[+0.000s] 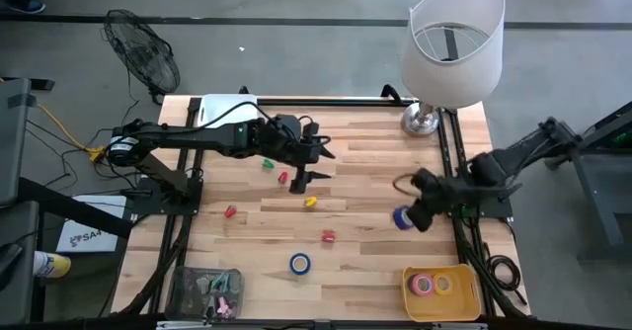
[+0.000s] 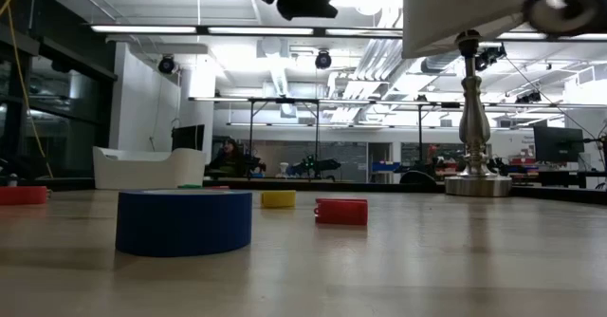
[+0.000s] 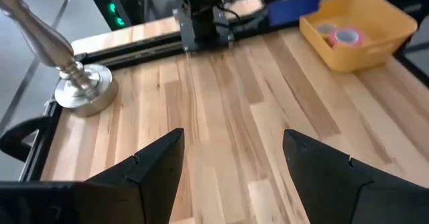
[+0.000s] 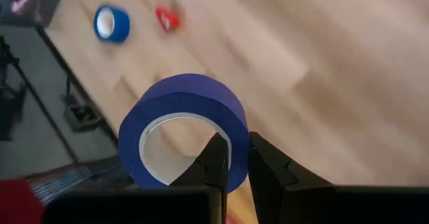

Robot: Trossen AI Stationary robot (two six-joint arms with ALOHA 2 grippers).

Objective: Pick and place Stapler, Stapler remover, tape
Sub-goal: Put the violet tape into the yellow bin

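Note:
My right gripper (image 4: pixel 234 147) is shut on a blue tape roll (image 4: pixel 184 127), held in the air near the table's right edge (image 1: pixel 403 218), up beyond the yellow bin (image 1: pixel 441 288). My left gripper (image 1: pixel 318 167) hovers open over the middle of the table and touches nothing; its fingers spread wide in the left wrist view (image 3: pixel 234 143). A second blue tape roll (image 1: pixel 300 264) lies flat on the table toward the near edge (image 2: pixel 185 222). Small red pieces (image 1: pixel 328 236) (image 1: pixel 282 178) (image 1: pixel 231 211) and a yellow one (image 1: pixel 310 203) lie scattered on the wood. My right gripper pinches the wall of the blue tape roll (image 4: pixel 231 167), with one finger (image 4: pixel 214 160) inside the hole and the other (image 4: pixel 268 167) outside. The roll is lifted clear of the table and stands on edge ahead of the fingers, its hole facing the wrist camera.
The yellow bin at the near right corner holds a pink roll (image 1: pixel 423 284) and a yellowish roll (image 1: pixel 444 285). A lamp with a white shade (image 1: pixel 454 34) stands on a metal base (image 3: pixel 84 90) at the far right corner. A clear box of small items (image 1: pixel 204 292) sits near left. A white object (image 1: pixel 225 110) lies far left.

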